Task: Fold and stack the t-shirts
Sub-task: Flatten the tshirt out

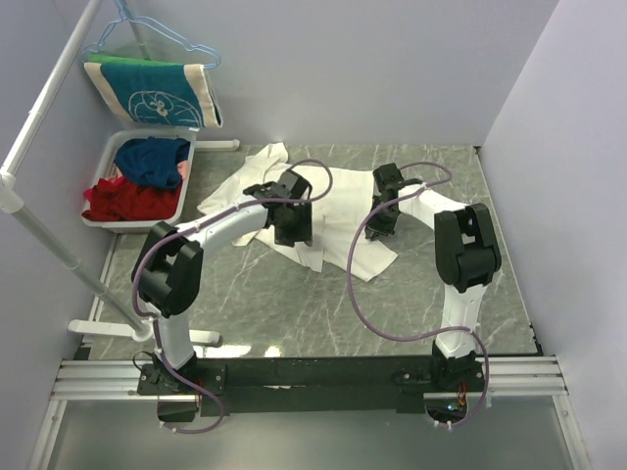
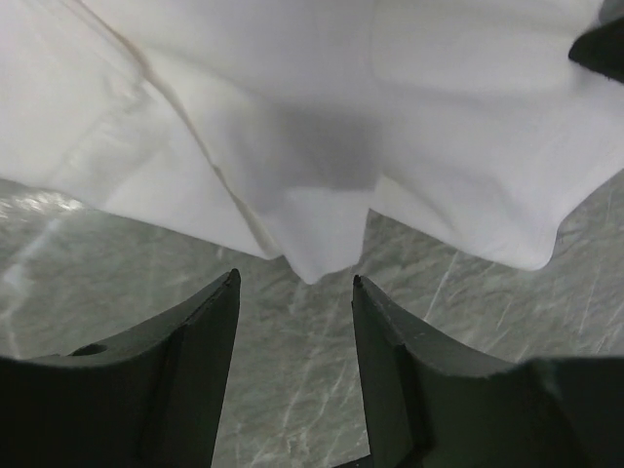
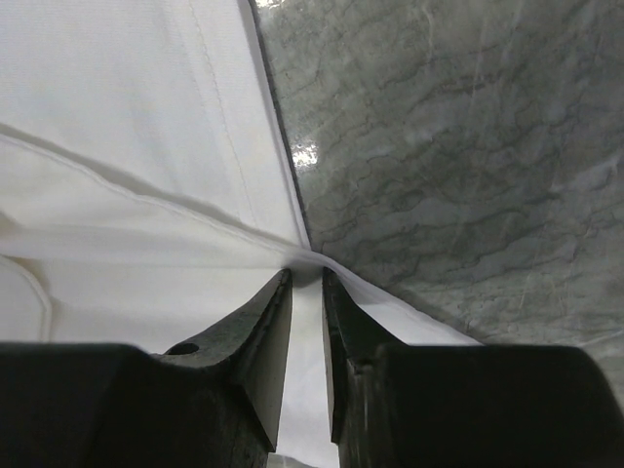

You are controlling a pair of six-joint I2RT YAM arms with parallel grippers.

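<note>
1. Far left sits the basket [image 1: 188, 186] with red and blue clothes [image 1: 132, 201] heaped in it. Behind the basket hangs a teal-and-cream cloth [image 1: 152, 93]. It has a blue line drawing on it, but no letters anyone could read.
2. Right of the basket, the t-shirt [image 1: 338, 201] lies rumpled and spread out on the table [image 1: 294, 313], plain white side showing. No print, tag or script turns up in any view.
3. It looks light, thin and totally floppy, so it'll likely sag and drag rather than hold a shape. Best bet is probably pinching hems or corners at two points well apart and keeping the cloth taut between them.
4. The left gripper [image 2: 295, 283] is over the shirt's basket-side half, jaws wide apart with nothing in them. A pointed corner of cloth sits just ahead of the tips, which looks like the natural grab spot.
5. Farthest from the basket, the right gripper [image 3: 307, 275] is nearly closed, nipping a raised ridge of cloth right at the shirt's edge, next to bare table.
</note>
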